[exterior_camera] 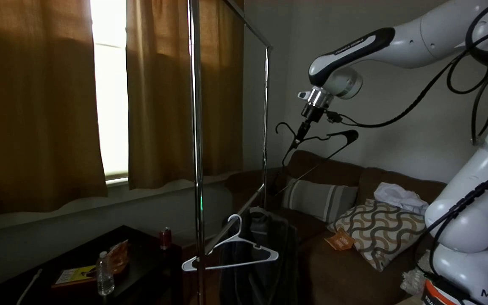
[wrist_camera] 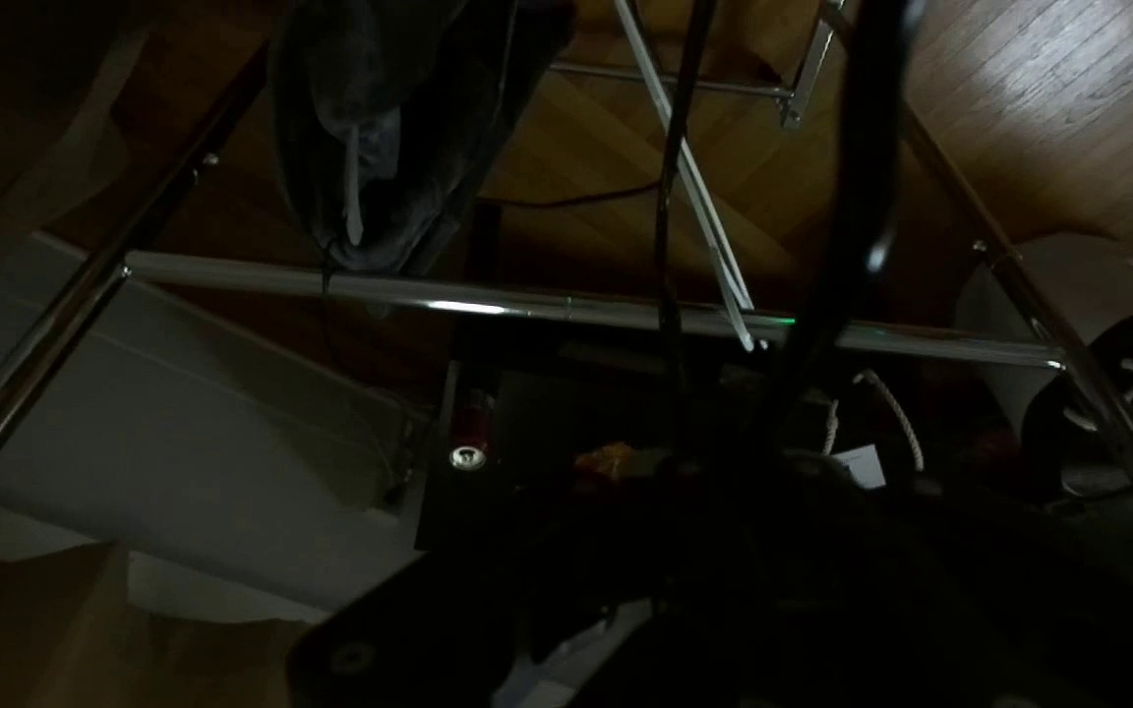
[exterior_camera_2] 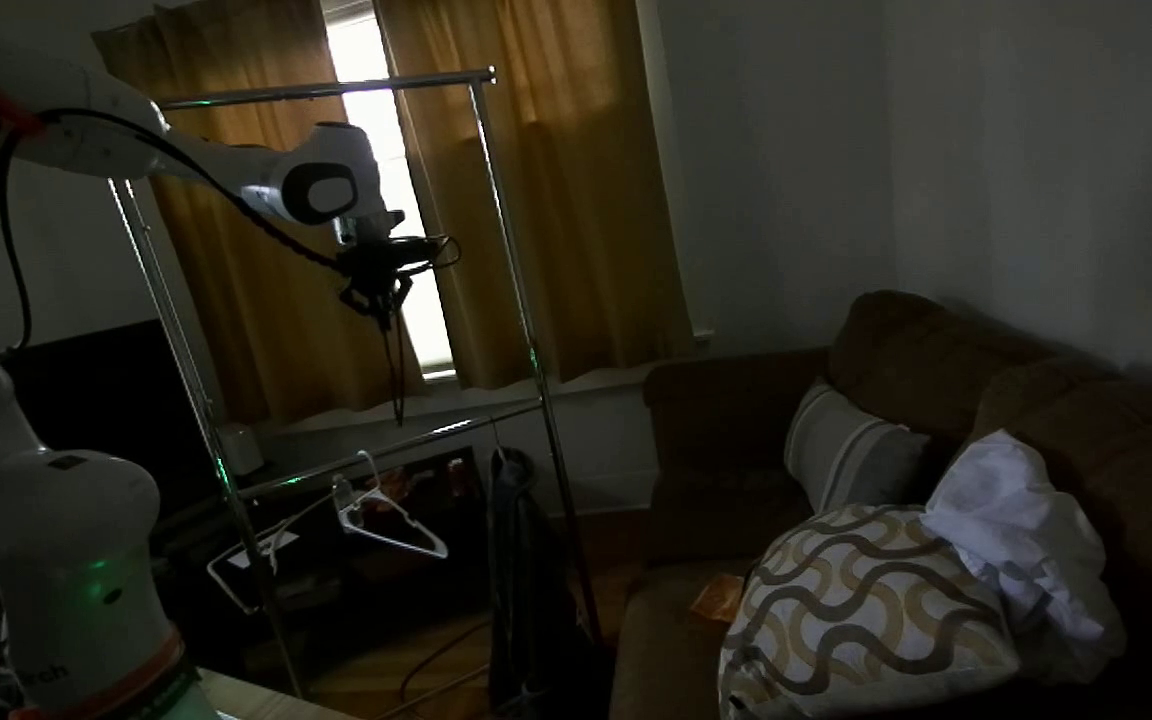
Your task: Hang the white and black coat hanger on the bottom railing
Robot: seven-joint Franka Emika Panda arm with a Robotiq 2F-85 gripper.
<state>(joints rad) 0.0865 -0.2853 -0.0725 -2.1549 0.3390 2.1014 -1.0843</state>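
My gripper [exterior_camera: 298,140] is shut on the thin white and black coat hanger, mostly dark here [exterior_camera: 349,135], held tilted, its hook to the side. In another exterior view the gripper [exterior_camera_2: 384,315] points down and the dark hanger [exterior_camera_2: 398,385] shows edge-on, its low end just above the railing in the picture. Another hanger [exterior_camera: 271,256], a white one, hangs by its hook from the bottom railing [exterior_camera: 250,201]. From the wrist, dark bars [wrist_camera: 670,197] cross in front of the bottom railing [wrist_camera: 527,303]; contact cannot be judged. Darkness hides the fingertips there.
A dark garment [exterior_camera_2: 521,560] also hangs on the bottom railing. Rack uprights [exterior_camera: 196,127] and an upper crossbar [exterior_camera_2: 336,91] frame the space. Behind the rack stands a low black table with a red can [exterior_camera: 165,238] and a bottle [exterior_camera: 104,275]. A brown sofa [exterior_camera_2: 736,400] flanks the rack.
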